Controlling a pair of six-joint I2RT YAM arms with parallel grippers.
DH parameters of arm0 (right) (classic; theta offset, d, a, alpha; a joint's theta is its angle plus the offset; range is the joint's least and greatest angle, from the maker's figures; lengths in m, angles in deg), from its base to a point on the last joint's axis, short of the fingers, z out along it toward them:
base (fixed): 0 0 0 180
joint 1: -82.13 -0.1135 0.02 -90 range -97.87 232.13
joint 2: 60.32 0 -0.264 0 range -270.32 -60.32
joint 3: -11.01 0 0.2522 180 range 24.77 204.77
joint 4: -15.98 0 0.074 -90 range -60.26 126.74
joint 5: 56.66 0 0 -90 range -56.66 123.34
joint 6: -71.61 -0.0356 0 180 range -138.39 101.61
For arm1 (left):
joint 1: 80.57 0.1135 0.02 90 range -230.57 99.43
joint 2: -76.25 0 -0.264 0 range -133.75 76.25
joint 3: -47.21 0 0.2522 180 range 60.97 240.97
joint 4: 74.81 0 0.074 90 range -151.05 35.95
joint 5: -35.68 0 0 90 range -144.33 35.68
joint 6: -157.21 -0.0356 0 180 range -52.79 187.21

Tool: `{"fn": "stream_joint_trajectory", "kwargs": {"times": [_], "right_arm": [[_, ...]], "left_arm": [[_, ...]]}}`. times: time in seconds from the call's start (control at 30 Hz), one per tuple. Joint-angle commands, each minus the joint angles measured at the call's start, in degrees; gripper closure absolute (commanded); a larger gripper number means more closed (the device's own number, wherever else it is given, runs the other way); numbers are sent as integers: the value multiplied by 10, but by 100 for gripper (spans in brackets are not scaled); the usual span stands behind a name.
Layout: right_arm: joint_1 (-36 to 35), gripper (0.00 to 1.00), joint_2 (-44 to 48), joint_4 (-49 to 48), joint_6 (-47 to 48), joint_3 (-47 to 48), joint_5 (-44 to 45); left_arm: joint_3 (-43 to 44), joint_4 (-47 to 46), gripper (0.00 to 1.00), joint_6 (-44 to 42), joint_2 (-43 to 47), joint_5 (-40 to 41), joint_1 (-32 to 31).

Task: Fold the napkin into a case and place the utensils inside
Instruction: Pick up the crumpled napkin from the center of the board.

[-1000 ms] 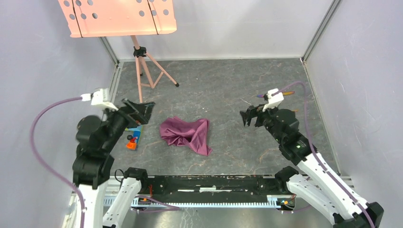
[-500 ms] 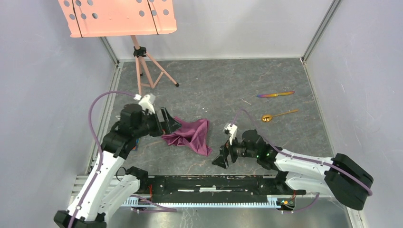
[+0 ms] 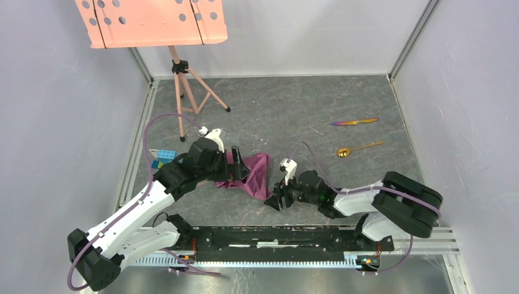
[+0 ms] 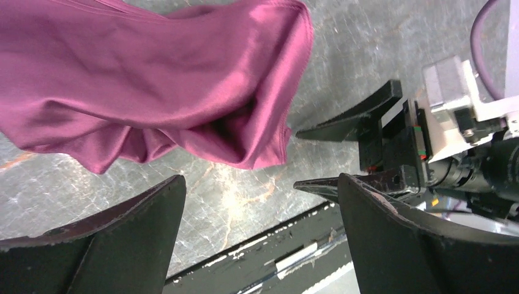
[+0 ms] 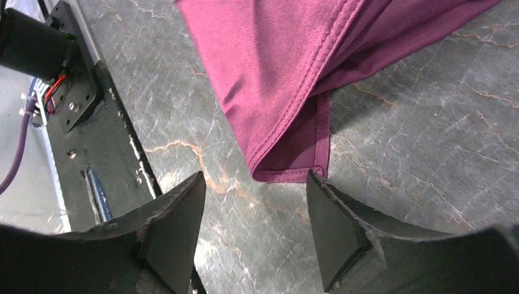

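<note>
Grey marbled desk (image 3: pixel 294 104), pale walls all round, and a pink perforated music stand (image 3: pixel 153 21) at the back. The plum-purple napkin of thin, shiny cloth (image 3: pixel 248 174) lies crumpled at the middle of the desk, not yet any sort of case. The slim gold spoon (image 3: pixel 358 148) and the rainbow-iridescent knife (image 3: pixel 355 121) wait well apart from it on the far right.

My left fingers (image 4: pixel 392 245) are spread wide above the cloth's bunched folds and touch nothing. My right fingers (image 5: pixel 343 226) are spread too, low over the desk on either side of the napkin's near hemmed corner. They are not yet pinching it.

I judge the step in hand to be taking hold of the cloth so I can spread it flat. To do it well, I should bring the right fingers down until the doubled hem sits fully between them, then close on the hem alone. The left should pick an outer edge, not the heap's middle, so that pulling apart opens the folds instead of dragging the bundle.

A second ago both arms were raised and drawn back to the sides. Half a second ago my left fingers were at the cloth's left edge, and my right was farther from the corner. The small blue-and-orange blocky object (image 3: pixel 162 156) now shows only partly past my left arm. The napkin has not moved.
</note>
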State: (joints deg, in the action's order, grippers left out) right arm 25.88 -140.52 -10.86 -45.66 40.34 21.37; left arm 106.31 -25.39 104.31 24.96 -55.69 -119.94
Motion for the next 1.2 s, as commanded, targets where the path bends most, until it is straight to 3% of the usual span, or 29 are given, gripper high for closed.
{"fn": "stream_joint_trajectory", "kwargs": {"times": [0.0,0.13,0.23,0.27,0.43,0.57,0.77,0.97,1.17], "right_arm": [[-9,38,-65,-115,-43,32,0],[-11,63,-97,-172,-78,38,-52],[14,95,-59,-176,-98,25,-85],[29,100,-34,-181,-119,10,-99],[118,100,92,-215,-269,-36,-194],[127,100,188,-169,-373,-4,-135],[128,100,291,77,-313,161,59],[128,100,311,87,-317,201,149],[128,100,294,97,-298,269,177]], "left_arm": [[-13,-5,0,52,29,73,-4],[-39,11,0,85,62,110,-4],[-42,33,0,104,70,141,-3],[-39,42,0,108,70,152,-4],[-44,6,0,90,116,138,-4],[-62,-121,0,56,144,22,-4],[-45,-182,0,36,114,-58,-11],[-57,-254,0,9,94,-104,-67],[-19,-289,0,-49,22,5,-176]]}}
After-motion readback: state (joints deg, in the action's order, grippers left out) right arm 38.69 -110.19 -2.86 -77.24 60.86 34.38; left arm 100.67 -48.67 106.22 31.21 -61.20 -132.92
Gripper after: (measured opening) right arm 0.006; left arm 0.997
